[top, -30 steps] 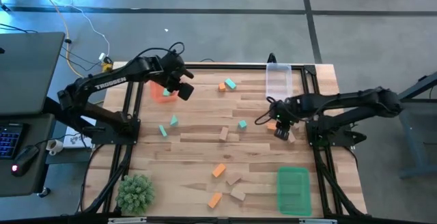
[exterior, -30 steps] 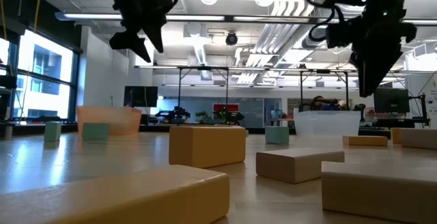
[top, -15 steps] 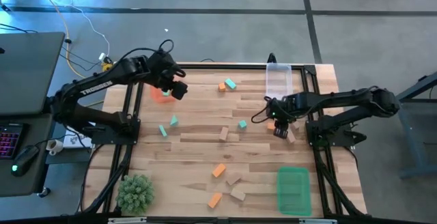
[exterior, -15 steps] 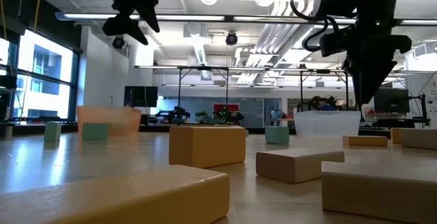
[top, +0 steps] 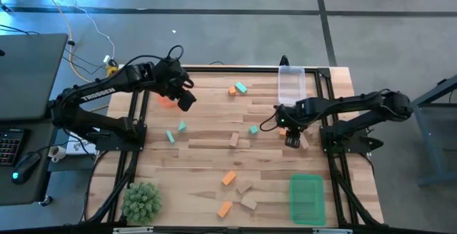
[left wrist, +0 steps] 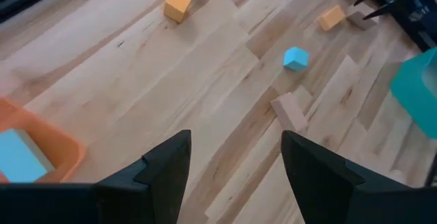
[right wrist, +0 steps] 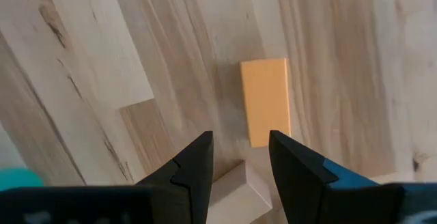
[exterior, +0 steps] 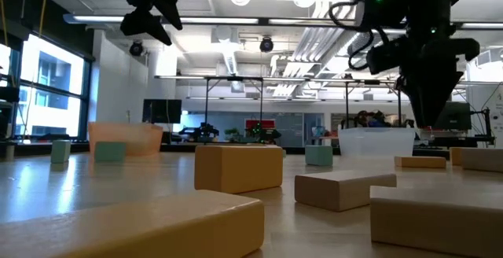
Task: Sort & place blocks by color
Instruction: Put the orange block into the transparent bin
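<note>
Small teal, orange and tan blocks lie scattered on the wooden table. My right gripper [top: 291, 140] [exterior: 431, 120] is open and points down, clear of the table. It hangs by an orange block [right wrist: 265, 101] [top: 284, 130] and a tan block [right wrist: 235, 186], and its fingertips [right wrist: 239, 142] touch neither. My left gripper [top: 184, 100] [left wrist: 235, 142] is open, empty and raised high [exterior: 149, 18] beside the orange tray [top: 168, 100]. A teal block [left wrist: 20, 159] lies in that tray [left wrist: 54, 145]. A teal [top: 241, 87] and an orange block [top: 232, 90] lie near the far edge.
The clear tray [top: 291, 84] stands at the far right and the green tray [top: 307, 198] at the near right. A spiky plant [top: 141, 200] sits at the near left corner. More blocks lie mid-table [top: 234, 140] and near the front [top: 228, 178] [top: 248, 202].
My left gripper has risen and drawn back a little toward the table's left edge, staying open. My right gripper has sunk slightly toward the table beside the orange block. No block has moved.
</note>
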Tool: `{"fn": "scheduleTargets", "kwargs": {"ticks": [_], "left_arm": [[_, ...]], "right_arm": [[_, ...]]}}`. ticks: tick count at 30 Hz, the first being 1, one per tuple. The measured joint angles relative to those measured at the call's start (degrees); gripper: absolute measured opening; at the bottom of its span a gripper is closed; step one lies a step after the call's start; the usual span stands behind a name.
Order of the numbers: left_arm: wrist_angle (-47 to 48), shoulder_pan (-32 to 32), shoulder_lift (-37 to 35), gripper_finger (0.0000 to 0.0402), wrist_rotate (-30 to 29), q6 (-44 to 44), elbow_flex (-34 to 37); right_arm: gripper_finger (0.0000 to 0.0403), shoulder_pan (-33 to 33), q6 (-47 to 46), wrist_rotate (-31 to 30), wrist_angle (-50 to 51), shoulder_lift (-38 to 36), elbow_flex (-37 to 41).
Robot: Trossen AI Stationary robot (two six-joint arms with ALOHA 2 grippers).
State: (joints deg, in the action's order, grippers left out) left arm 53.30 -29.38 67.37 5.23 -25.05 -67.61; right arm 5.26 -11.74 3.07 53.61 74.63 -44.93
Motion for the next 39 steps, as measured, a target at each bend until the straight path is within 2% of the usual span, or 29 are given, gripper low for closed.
{"fn": "scheduleTargets", "kwargs": {"ticks": [6,13,17,26,34,39], "left_arm": [[0.0,0.36,0.0,0.0215,-1.36,1.25,0.0],[0.0,0.34,0.0,0.0215,-1.46,2.36,0.0],[0.0,0.34,0.0,0.0215,-2.84,2.94,0.02],[0.0,0.32,0.0,0.0215,-3.14,4.25,0.02],[-0.01,0.32,0.0,0.0215,-4.43,4.25,0.02],[-0.04,0.32,0.0,0.0215,-4.43,4.26,0.02]], "right_arm": [[0.0126,0.0,-0.69,-1.08,-0.38,4.64,0.0],[0.0116,0.03,-1.24,-3.2,-2.16,5.35,0.0],[0.0135,1.14,0.39,-2.25,-2.21,5.75,0.0],[0.0205,4.35,3.01,-2.14,-2.82,6.8,0.0],[0.0212,4.46,3.22,-1.99,-4.74,6.89,0.0],[0.0212,4.46,3.77,-1.29,-7.3,9.51,0.0]]}}
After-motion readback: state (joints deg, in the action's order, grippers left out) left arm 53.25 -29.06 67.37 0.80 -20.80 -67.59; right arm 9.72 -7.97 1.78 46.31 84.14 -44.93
